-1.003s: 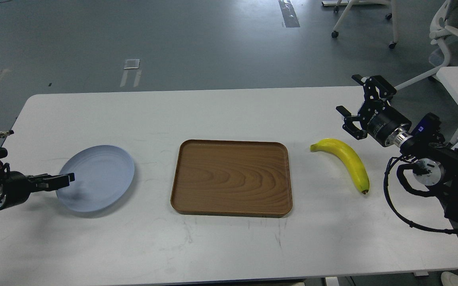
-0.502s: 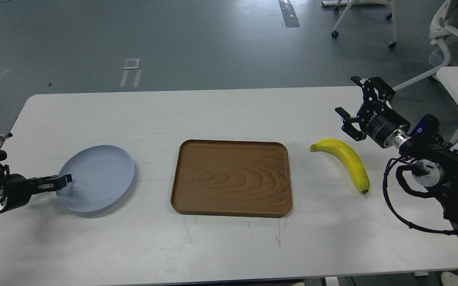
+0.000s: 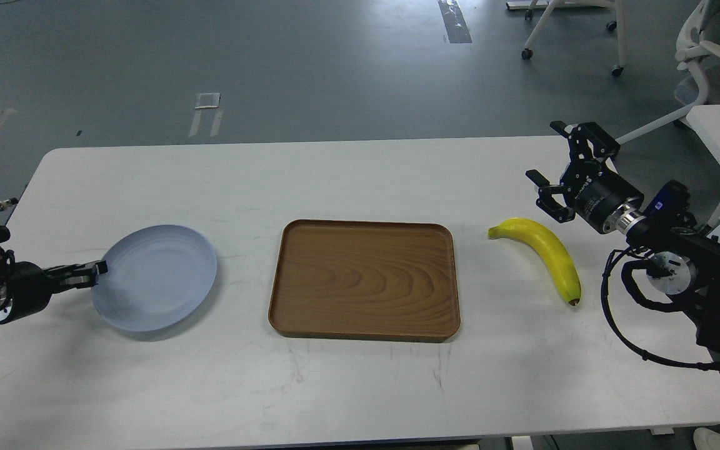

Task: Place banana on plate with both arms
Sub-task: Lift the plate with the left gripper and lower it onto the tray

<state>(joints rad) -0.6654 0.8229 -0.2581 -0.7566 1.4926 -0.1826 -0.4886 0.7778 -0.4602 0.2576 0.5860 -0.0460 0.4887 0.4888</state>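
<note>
— My left gripper [image 3: 96, 270], what's it doing?
— Clamped on the left rim of the plate [image 3: 159, 278], near the table's [image 3: 347, 387] left edge. The plate's shadow shows under its near side.
— And my right gripper [image 3: 557, 165]?
— Fingers spread apart, holding nothing, hanging over the far right corner.
— Where's the banana [image 3: 547, 250]?
— Flat on the table toward the right edge, just in front of that gripper, not touching it. The tray [image 3: 365, 281] lies mid-table between banana and plate.
</note>
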